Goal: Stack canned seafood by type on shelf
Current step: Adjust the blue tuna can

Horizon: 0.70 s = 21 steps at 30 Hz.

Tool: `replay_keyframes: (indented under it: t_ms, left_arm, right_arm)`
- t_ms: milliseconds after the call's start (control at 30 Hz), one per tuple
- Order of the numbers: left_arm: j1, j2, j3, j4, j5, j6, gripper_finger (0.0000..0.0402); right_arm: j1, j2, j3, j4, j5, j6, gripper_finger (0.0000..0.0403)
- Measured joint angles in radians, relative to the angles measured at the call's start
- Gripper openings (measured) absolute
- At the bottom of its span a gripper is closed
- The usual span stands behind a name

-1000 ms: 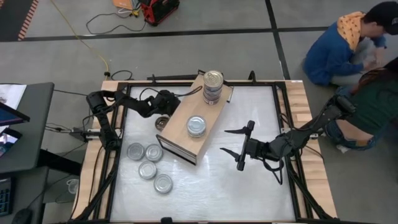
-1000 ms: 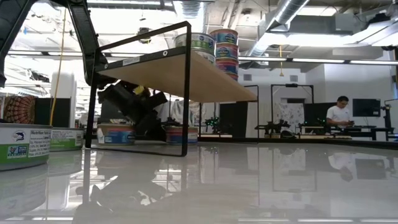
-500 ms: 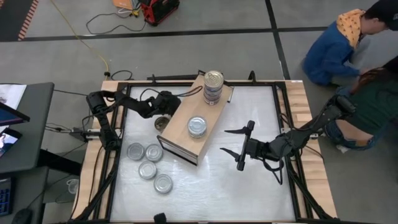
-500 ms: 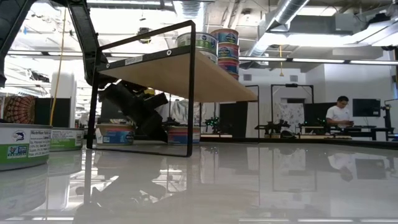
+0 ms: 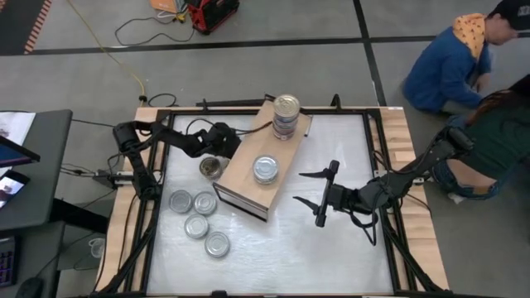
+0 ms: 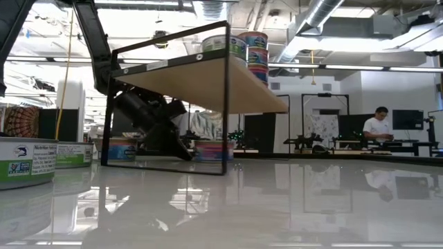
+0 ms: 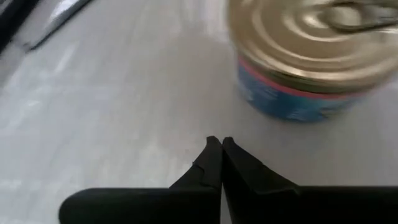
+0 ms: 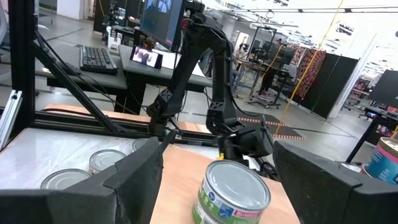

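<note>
The shelf [image 5: 248,178] is a tan plywood top on a dark frame, lying aslant at mid-table. On it stand a stack of tins [image 5: 285,116] at its far end and one silver-lidded tin [image 5: 266,170]. A gold-lidded tin [image 5: 211,168] sits on the table by the shelf's left side. Several silver tins [image 5: 197,213] rest on the table nearer the left. My left gripper [image 5: 220,151] is shut, its tips [image 7: 217,142] just short of the gold tin [image 7: 305,56]. My right gripper [image 5: 305,189] hangs open to the right of the shelf. My left gripper lies close against the shelf's left long edge [image 5: 235,147] in the high view; whether it touches that edge I cannot tell. Its shut fingertips stand apart from the gold tin, with bare table between them.
The white tabletop is bounded by black rails [image 5: 407,199]. Bare surface lies on the near right part [image 5: 331,248]. People sit beyond the right rail [image 5: 464,66]. A desk with screens [image 5: 25,165] stands to the left of the table.
The shelf has slid a little toward the table's right edge, carrying its tins upright; in the low view its near post has moved right. My left arm has moved only slightly. The gold tin now shows fully on the table, left of the shelf.
</note>
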Motion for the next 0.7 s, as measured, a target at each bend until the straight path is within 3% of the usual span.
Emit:
replay_keyframes:
  t_ms: [67, 533, 700]
  left_arm:
    - [0.007, -0.002, 0.001, 0.002, -0.039, -0.032, 0.0]
    - [0.001, 0.002, -0.002, 0.07, -0.03, -0.22, 0.0]
    - [-0.002, 0.003, -0.002, 0.064, 0.019, -0.196, 0.0]
  right_arm:
    - [0.0, 0.0, 0.0, -0.001, 0.0, 0.0, 0.0328]
    - [-0.007, 0.002, 0.0, -0.001, 0.0, 0.001, 0.0328]
    - [-0.019, 0.006, 0.0, -0.036, 0.006, 0.032, 0.0328]
